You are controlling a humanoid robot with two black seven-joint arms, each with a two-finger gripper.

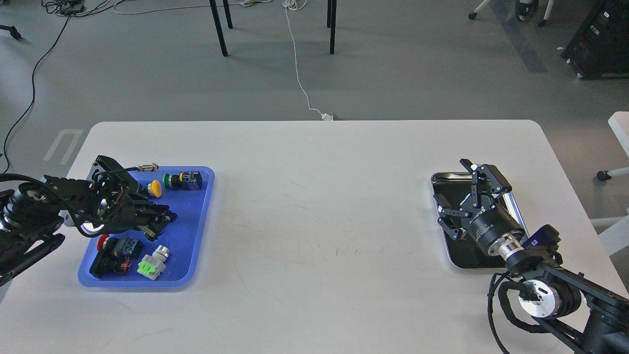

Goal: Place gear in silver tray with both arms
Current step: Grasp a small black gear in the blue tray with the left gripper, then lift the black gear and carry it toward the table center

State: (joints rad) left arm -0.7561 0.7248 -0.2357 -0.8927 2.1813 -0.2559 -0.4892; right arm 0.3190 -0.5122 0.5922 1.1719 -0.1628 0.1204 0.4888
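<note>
While buttons (142,223) fill blue tray (199,236) | silver tray (437,182) bare | right pincer (459,199) agape | left pincer (159,221) unclear

L arm reaches in low, left gripper (159,223) dark, fingers indistinct. R arm raised, right gripper (459,196) fingers spread wide.

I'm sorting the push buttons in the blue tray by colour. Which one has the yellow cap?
The yellow-capped button lies near the blue tray's far edge, just left of the green-capped button. The red-capped button sits nearer, under the left gripper.
</note>
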